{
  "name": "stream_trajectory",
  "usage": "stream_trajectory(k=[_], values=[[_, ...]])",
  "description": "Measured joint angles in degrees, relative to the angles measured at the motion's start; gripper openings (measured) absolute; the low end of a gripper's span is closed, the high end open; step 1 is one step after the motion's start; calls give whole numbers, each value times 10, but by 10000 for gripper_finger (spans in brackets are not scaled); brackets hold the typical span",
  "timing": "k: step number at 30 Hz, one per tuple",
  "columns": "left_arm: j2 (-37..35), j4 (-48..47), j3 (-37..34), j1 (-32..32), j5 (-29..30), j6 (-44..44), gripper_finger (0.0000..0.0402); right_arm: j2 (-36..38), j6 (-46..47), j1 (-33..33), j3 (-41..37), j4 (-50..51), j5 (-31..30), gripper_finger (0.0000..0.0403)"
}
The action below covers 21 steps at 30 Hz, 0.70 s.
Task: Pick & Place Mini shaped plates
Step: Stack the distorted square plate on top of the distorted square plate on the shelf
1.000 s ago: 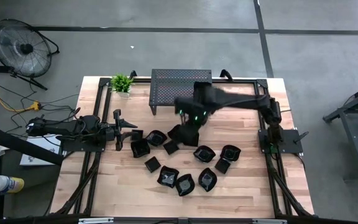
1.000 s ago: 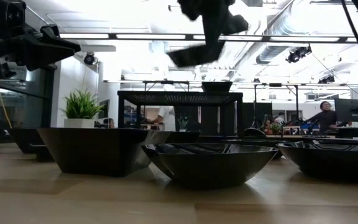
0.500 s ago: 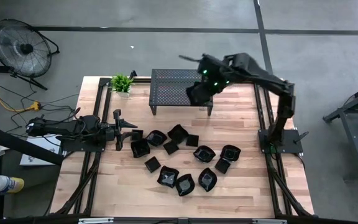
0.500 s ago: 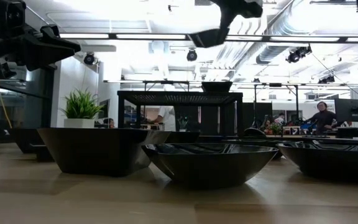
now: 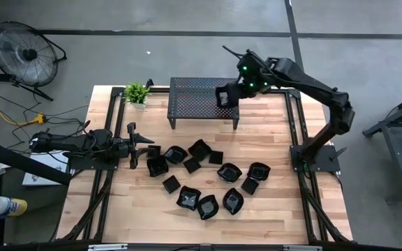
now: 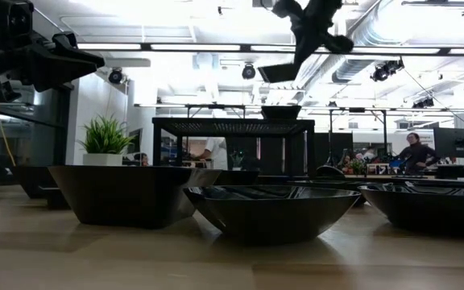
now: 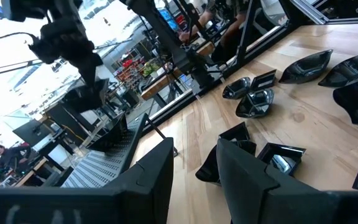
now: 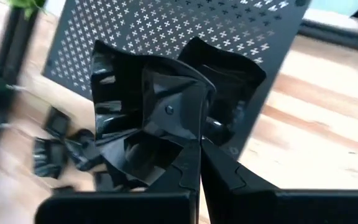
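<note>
The right gripper (image 5: 230, 95), upper centre, pinches a square mini plate (image 8: 143, 112) over the perforated stand (image 5: 194, 97). Another plate seems to sit beneath it. The left gripper (image 5: 139, 143), mid-left, rests with fingers apart.

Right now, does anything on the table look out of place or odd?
Nothing looks damaged. The mini plates lie scattered, unsorted, in front of the perforated stand; the right gripper holds one plate above the stand.

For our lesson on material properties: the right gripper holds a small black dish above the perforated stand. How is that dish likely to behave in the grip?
The dish looks glossy, so it may be slippery between the right gripper's fingers. It keeps its folded shape while held by one edge, so it is probably stiff. It hangs over the stand pinched only at the rim, which suggests it is light.
</note>
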<state>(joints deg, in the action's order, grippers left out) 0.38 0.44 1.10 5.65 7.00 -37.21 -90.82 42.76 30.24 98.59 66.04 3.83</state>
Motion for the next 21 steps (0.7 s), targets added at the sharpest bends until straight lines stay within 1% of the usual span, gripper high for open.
stream_trajectory(k=[5, 9, 15, 21], values=[[0, 0, 0, 0, 0, 0, 120, 34, 10, 29, -87, -83, 41, 0], [0, 0, 0, 0, 0, 0, 120, 49, 21, 42, -137, -112, 62, 0], [0, 0, 0, 0, 0, 0, 120, 56, 22, 51, -171, -143, 74, 0], [0, 0, 0, 0, 0, 0, 120, 56, 22, 61, -174, -163, 78, 0]])
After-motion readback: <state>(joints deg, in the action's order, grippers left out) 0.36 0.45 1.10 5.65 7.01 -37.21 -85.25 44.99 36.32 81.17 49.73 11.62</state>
